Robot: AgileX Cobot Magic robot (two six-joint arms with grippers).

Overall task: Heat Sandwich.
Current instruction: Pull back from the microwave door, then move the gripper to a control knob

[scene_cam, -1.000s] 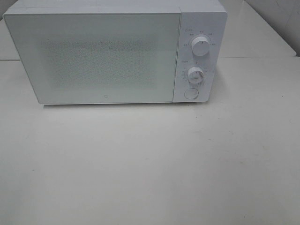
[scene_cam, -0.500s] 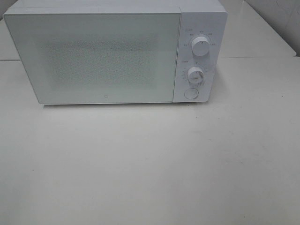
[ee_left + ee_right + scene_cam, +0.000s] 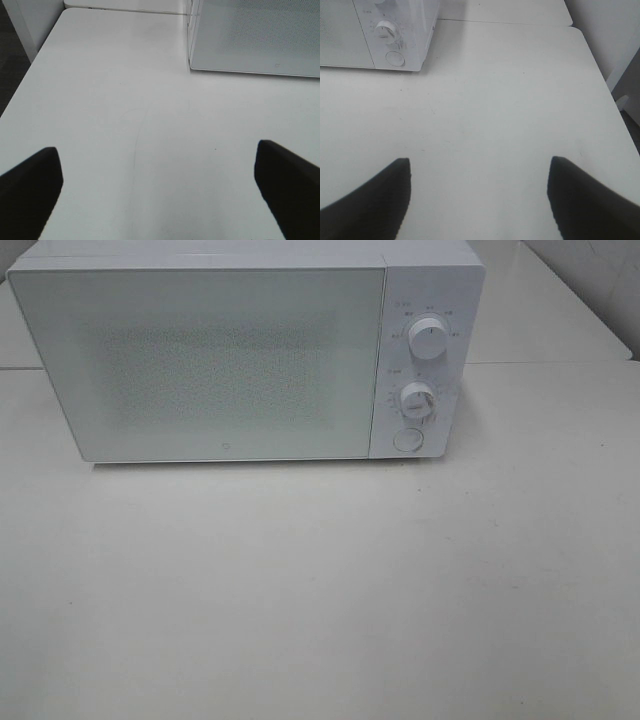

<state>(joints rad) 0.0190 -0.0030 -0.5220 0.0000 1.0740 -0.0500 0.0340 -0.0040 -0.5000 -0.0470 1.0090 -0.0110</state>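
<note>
A white microwave [image 3: 250,350] stands at the back of the white table [image 3: 320,580] with its door shut. Its panel has two knobs, an upper knob [image 3: 427,338] and a lower knob [image 3: 417,400], and a round button [image 3: 406,440]. The sandwich is out of view in every frame. My left gripper [image 3: 159,187] is open and empty over the bare table, in front of the microwave's left corner [image 3: 250,40]. My right gripper [image 3: 480,197] is open and empty over the table, to the right of the microwave's control panel [image 3: 390,35]. Neither gripper shows in the high view.
The table's left edge [image 3: 30,75] drops off beside the left gripper. The table's right edge [image 3: 607,95] runs by the right gripper. A seam [image 3: 550,362] crosses the table behind the microwave's front.
</note>
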